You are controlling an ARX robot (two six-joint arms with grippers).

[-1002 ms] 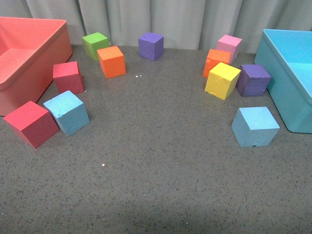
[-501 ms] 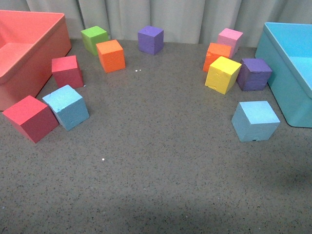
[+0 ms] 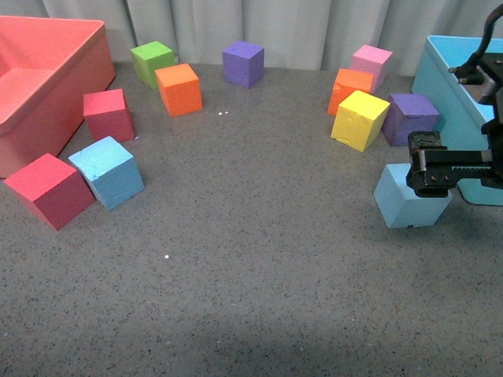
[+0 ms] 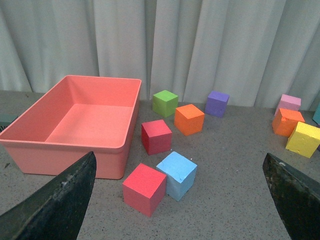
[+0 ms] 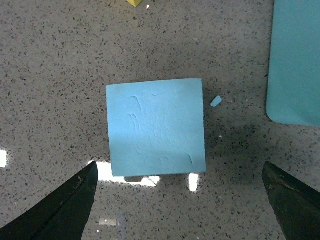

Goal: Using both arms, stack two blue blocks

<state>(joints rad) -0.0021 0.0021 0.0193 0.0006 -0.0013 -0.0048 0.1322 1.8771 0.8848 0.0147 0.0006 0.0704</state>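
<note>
One sky-blue block point(image 3: 108, 171) sits at the left, touching a red cube point(image 3: 49, 191). The other blue block point(image 3: 401, 208) sits at the right, near the turquoise bin. My right gripper point(image 3: 432, 174) hangs open just above that block and hides part of its top. In the right wrist view the block point(image 5: 156, 127) lies on the table between and ahead of the open fingers point(image 5: 75, 205), untouched. My left gripper point(image 4: 178, 212) is open and empty, out of the front view. The left blue block point(image 4: 177, 175) lies ahead of it, between its spread fingers point(image 4: 55, 205).
A red bin point(image 3: 47, 78) stands at the far left and a turquoise bin point(image 3: 440, 78) at the far right. A yellow cube point(image 3: 360, 119) and a purple cube point(image 3: 409, 118) stand behind the right block. Another red cube point(image 3: 108, 115) stands behind the left block. A small blue crumb point(image 5: 216, 101) lies beside the right block.
My right arm has come into the front view from the right and now hangs over the right blue block. The blocks have not moved.
</note>
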